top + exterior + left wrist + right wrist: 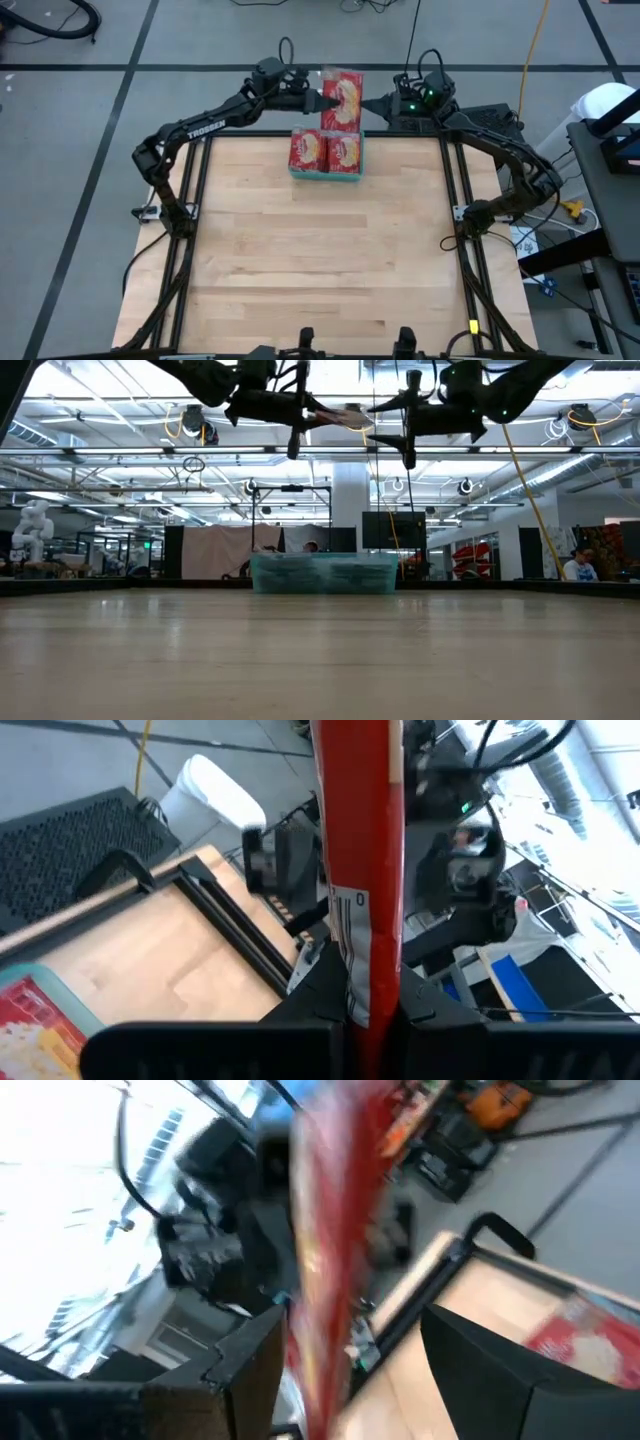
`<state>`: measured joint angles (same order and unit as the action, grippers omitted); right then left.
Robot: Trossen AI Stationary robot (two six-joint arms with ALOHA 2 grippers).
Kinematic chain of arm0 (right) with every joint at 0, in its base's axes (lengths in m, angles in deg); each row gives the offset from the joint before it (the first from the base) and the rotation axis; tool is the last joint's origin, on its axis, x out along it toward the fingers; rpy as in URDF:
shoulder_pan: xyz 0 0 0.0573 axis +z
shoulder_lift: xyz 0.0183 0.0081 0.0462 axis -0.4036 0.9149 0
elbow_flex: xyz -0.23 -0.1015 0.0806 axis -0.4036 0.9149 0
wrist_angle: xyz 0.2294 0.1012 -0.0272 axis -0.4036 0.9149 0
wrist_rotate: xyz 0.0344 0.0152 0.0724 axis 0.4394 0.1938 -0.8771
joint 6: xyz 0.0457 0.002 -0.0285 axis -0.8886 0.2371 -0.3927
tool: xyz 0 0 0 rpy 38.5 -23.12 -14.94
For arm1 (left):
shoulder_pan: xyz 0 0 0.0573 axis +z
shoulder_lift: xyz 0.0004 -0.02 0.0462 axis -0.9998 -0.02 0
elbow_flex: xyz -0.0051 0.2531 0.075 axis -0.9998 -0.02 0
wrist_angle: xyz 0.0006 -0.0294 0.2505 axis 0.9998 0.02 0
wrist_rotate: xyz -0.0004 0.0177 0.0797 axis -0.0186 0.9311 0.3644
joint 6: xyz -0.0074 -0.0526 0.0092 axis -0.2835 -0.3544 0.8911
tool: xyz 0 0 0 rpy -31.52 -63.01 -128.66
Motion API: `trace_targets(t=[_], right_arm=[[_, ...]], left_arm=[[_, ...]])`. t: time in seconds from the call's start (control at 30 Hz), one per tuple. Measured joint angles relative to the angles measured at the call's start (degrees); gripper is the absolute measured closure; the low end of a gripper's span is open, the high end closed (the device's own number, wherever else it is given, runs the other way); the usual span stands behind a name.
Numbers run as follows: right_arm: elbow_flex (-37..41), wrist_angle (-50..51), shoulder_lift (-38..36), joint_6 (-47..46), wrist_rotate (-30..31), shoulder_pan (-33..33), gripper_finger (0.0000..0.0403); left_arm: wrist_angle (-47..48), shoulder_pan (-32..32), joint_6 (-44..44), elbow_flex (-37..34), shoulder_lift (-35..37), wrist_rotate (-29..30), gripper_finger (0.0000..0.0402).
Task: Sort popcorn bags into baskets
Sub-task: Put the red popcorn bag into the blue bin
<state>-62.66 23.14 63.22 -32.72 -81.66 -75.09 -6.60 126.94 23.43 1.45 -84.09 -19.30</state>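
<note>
A red popcorn bag [342, 98] with a yellow picture is held flat, face up, in the air over the table's far edge. My left gripper [320, 100] is shut on its left side. My right gripper [366, 105] is open at the bag's right side, with its fingers wide apart on either side of the blurred bag [330, 1260]. Below lies the teal basket [327, 177], resting flat on the table by the far edge. Two red bags [308, 150] [345, 152] lie side by side in it. My left gripper [372, 1020] pinches the bag's left edge [362, 970] between its two fingers, coming level from the table's left. The bag [340, 412] is lifted clear and reaches out roughly level from the fingers, high above the basket [322, 573].
Bare wooden table [320, 260] reaches from the basket to the near edge. Black frame rails [455, 200] run along the table's sides. In the room behind, a person [578, 565] sits at the right.
</note>
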Motion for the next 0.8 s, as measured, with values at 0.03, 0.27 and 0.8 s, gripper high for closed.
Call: trace_targets(t=[0.03, 0.27, 0.8], right_arm=[[0.00, -2.40, 0.73, -0.72, -0.05, 0.00, 0.0177], [-0.02, -11.40, 4.63, -8.00, -1.62, 0.00, 0.0217], [-0.04, -4.90, 5.18, -2.23, -1.64, -0.36, 0.0381]], left_arm=[[0.04, -0.26, -0.29, 0.00, -0.24, 0.26, 0.0384], [-0.42, -1.79, -0.96, -0.02, -1.14, 3.85, 0.0369], [1.59, -0.88, 1.75, -0.02, -1.01, 6.89, 0.0258]])
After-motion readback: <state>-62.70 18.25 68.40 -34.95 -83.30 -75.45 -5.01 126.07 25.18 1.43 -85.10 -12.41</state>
